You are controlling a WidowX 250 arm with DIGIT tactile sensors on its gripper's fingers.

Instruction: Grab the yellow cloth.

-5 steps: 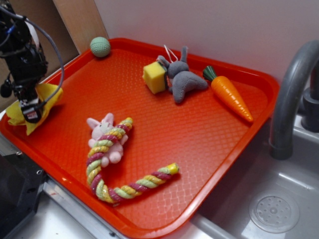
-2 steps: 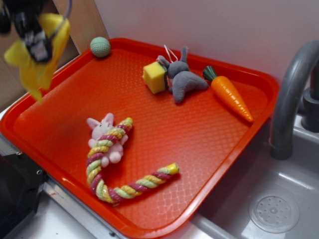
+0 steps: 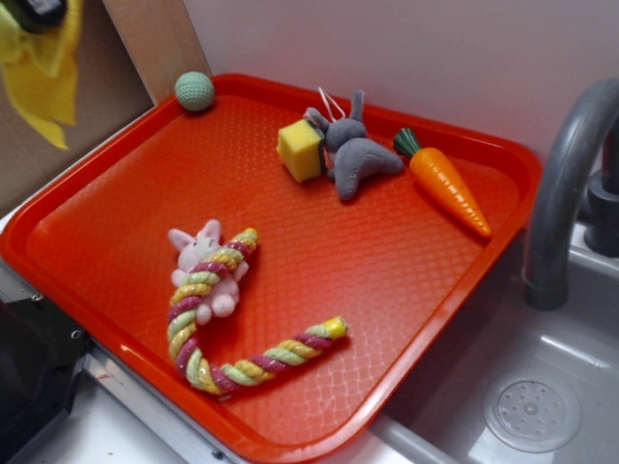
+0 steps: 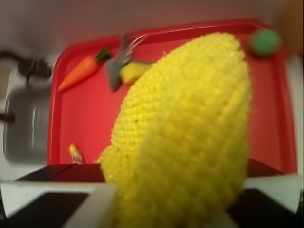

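Cloth, yellow cloth [image 3: 44, 72]: hanging in folds above the orange tray's [image 3: 503, 208] left rear corner, clear of its surface, suspended from gripper [image 3: 34, 10]. Fingers mostly out of frame; apparently pinched on fabric, since it dangles unsupported. Grab judged complete.

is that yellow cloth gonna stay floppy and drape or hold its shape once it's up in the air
Probably floppy: the yellow cloth hangs in loose pointed folds below the gripper. Its fuzzy knobbly pile in the wrist view suggests it is light and not slippery.
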